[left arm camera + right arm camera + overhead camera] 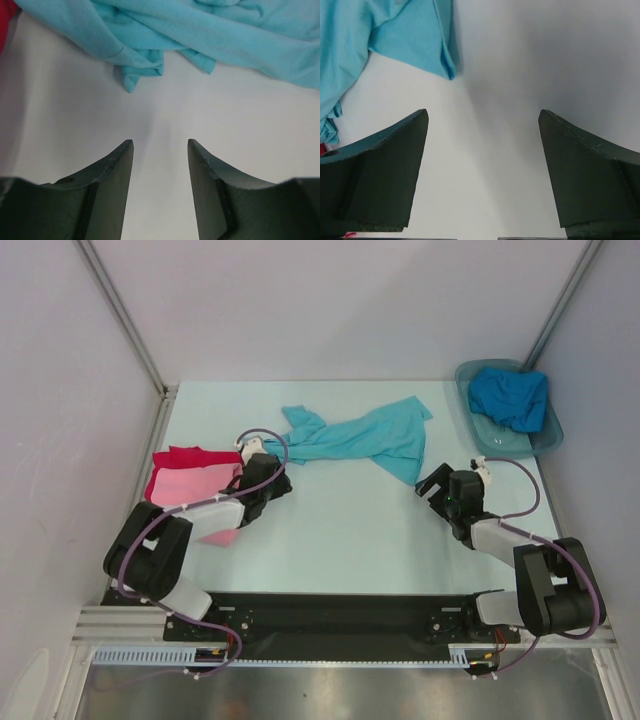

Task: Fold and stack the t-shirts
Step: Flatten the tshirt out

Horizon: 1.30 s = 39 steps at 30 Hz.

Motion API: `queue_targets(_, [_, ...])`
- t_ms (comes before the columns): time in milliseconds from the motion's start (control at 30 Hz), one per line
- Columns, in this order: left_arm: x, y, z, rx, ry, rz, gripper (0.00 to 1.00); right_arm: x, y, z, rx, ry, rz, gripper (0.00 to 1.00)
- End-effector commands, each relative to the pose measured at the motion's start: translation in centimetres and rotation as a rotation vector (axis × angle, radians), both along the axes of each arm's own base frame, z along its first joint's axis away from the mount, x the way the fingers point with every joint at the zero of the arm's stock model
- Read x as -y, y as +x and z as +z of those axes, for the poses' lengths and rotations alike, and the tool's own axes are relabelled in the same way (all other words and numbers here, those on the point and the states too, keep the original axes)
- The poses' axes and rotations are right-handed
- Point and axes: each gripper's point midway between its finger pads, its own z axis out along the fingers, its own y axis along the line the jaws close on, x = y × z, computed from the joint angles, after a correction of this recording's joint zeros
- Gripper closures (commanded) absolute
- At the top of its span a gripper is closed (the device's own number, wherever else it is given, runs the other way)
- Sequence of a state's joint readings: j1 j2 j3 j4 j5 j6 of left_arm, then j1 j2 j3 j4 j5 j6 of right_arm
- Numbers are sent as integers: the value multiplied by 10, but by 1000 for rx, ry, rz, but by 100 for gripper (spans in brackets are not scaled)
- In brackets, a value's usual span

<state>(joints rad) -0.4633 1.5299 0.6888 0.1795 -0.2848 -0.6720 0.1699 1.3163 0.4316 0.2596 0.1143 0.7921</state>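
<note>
From above, the turquoise t-shirt (360, 435) is seen crumpled on the table (350, 530), the pink t-shirt (195, 483) laid over the red t-shirt (185, 456) at left, and the blue t-shirt (510, 398) in the tub (548, 438). Left wrist: the left pincer (160, 150) is held partly open, empty. Right wrist: the right pincer (482, 120) is spread wide, empty.

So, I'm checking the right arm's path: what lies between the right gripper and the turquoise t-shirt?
Only bare table separates the right gripper from the turquoise t-shirt, with nothing lying between; the right wrist view shows it.
</note>
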Motion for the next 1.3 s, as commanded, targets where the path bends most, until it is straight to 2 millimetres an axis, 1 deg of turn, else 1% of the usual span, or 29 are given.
queue_targets(0, [-1, 18, 9, 75, -1, 29, 47, -9, 16, 19, 98, 10, 22, 5])
queue_targets(167, [0, 27, 5, 87, 10, 35, 46, -13, 14, 17, 94, 18, 42, 5])
queue_targets(233, [-2, 30, 0, 78, 10, 56, 44, -14, 12, 17, 95, 25, 51, 5])
queue_targets(300, [-6, 33, -5, 64, 5, 68, 43, -14, 10, 15, 92, 23, 52, 6])
queue_targets(367, [-8, 35, -6, 62, 12, 77, 43, -14, 8, 15, 96, 28, 55, 6])
queue_targets(400, [-9, 37, -3, 72, 19, 82, 43, -13, 7, 14, 94, 31, 51, 6])
queue_targets(467, [-11, 39, -6, 65, 38, 83, 43, -15, 8, 15, 97, 42, 54, 6])
queue_targets(567, [-14, 47, -4, 68, 38, 89, 43, -18, 9, 17, 106, 60, 62, 7])
queue_targets(633, [-14, 56, 1, 81, 37, 85, 43, -19, 8, 17, 108, 67, 65, 7])
queue_targets(667, [-15, 58, -4, 71, 46, 82, 43, -20, 8, 17, 110, 68, 66, 7])
queue_targets(700, [-12, 66, 3, 84, 42, 79, 43, -20, 8, 18, 111, 68, 68, 7])
queue_targets(733, [-11, 68, 1, 79, 50, 71, 44, -20, 8, 18, 113, 66, 71, 7])
queue_targets(767, [-10, 68, -5, 60, 60, 66, 44, -18, 8, 19, 114, 69, 67, 7])
queue_targets(800, [-9, 72, -3, 64, 58, 66, 44, -18, 7, 19, 115, 71, 68, 7])
queue_targets(967, [-8, 74, -5, 60, 63, 63, 45, -14, 7, 21, 125, 80, 60, 8])
queue_targets(1067, [-9, 72, -4, 60, 59, 64, 45, -17, 9, 22, 126, 95, 66, 7])
queue_targets(1100, [-10, 69, -6, 54, 60, 67, 45, -18, 11, 23, 131, 96, 67, 7])
queue_targets(1133, [-9, 67, -3, 58, 51, 69, 45, -18, 14, 25, 138, 101, 64, 8])
queue_targets(1167, [-11, 66, -2, 58, 51, 70, 45, -19, 15, 23, 131, 104, 63, 8])
queue_targets(1200, [-12, 62, -3, 52, 55, 73, 45, -20, 20, 27, 143, 109, 63, 8])
queue_targets(1233, [-12, 61, 0, 55, 50, 74, 45, -26, 23, 27, 143, 125, 85, 8])
queue_targets(1267, [-14, 60, -1, 52, 53, 77, 45, -27, 24, 21, 124, 129, 86, 8])
